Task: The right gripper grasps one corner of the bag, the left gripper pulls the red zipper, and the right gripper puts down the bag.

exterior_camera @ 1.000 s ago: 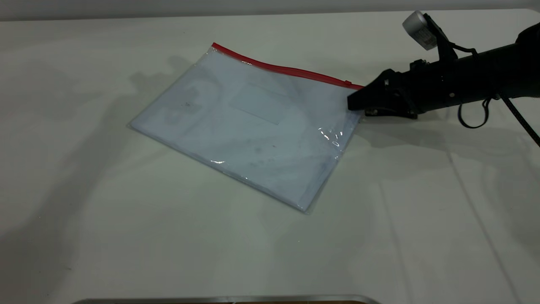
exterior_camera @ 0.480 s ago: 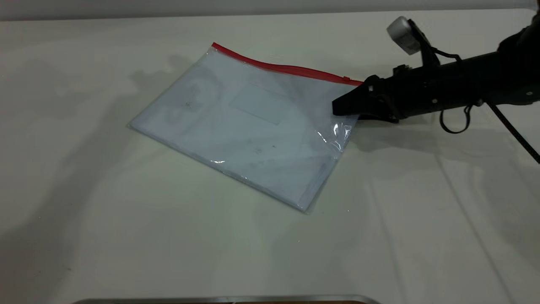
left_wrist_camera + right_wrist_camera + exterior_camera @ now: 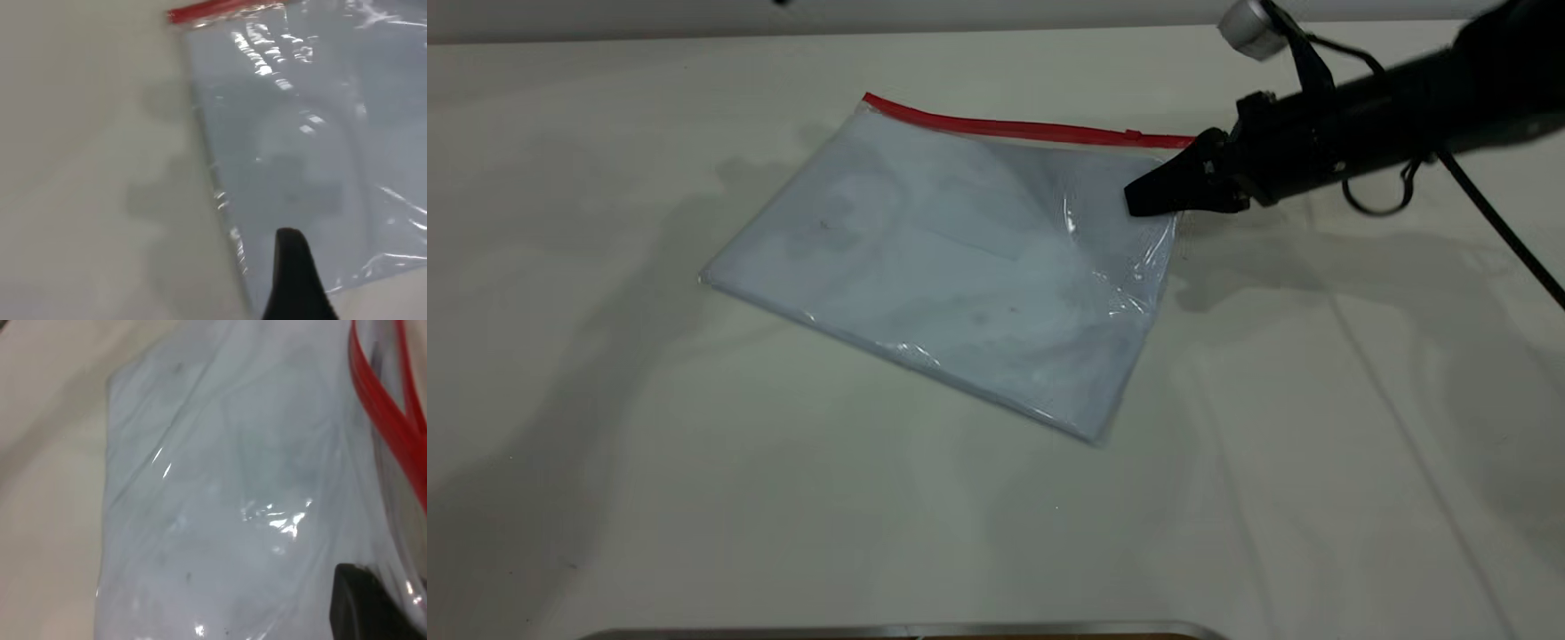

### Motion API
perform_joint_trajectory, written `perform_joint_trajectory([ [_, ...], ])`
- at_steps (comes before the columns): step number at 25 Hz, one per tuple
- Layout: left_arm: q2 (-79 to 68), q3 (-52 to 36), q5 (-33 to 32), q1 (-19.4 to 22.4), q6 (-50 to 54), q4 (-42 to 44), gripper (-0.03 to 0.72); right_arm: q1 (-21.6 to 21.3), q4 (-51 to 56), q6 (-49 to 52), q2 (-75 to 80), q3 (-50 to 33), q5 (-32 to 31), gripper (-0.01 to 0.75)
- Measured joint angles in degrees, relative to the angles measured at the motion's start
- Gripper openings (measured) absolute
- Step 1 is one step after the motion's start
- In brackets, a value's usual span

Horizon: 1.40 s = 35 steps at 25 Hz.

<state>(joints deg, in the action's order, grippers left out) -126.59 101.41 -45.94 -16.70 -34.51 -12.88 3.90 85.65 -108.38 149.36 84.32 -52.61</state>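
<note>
From your exterior camera the left arm is out of frame, so you only have its wrist view to go on: there a single dark fingertip of the left gripper [image 3: 293, 280] pokes in over the bag's clear plastic near its short edge, and with the second finger cut off you cannot tell whether it is spread or pressed together. Moving right, the bag [image 3: 951, 258] lies slanted across the white table [image 3: 694, 498], its near long edge down on the surface and white sheets showing through. Along its far long edge runs the red zipper [image 3: 1014, 130], and the small slider tab shows near its right end. At the right end the plastic is wrinkled and glinting where the corner [image 3: 1174, 151] sits raised off the table. The right gripper [image 3: 1143, 197] reaches in from the right and pinches the plastic just below that corner, jaws pressed together on it; its own wrist view shows only one dark jaw tip against creased plastic.
</note>
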Motion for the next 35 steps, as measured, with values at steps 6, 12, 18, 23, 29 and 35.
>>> perform_joint_trajectory([
  [6, -2.37, 0.0, -1.08, -4.54, -16.27, -8.3, 0.468, 3.16, -13.12, 4.55, -1.62, 4.3, -3.08, 0.033],
  [12, -3.81, 0.0, -1.15, -8.46, -21.68, -9.28, 0.465, 8.94, -21.15, 6.92, -1.62, 7.36, -7.06, 0.033],
  [18, -6.67, 0.0, -1.15, -9.64, -22.3, -13.29, 0.465, 11.67, -23.49, 7.24, -1.62, 9.8, -7.31, 0.033],
  [23, -7.32, 0.0, -1.22, -9.68, -24.61, -17.1, 0.465, 11.67, -23.49, 7.24, -1.62, 10.48, -7.31, 0.033],
  [29, -8.67, 0.0, -1.58, -9.68, -26.82, -18.77, 0.465, 11.67, -23.05, 7.24, -1.62, 10.65, -7.31, 0.033],
  [35, -10.11, 0.0, -2.16, -9.71, -28.11, -18.77, 0.465, 11.62, -19.64, 7.12, -1.62, 10.65, -7.25, 0.033],
])
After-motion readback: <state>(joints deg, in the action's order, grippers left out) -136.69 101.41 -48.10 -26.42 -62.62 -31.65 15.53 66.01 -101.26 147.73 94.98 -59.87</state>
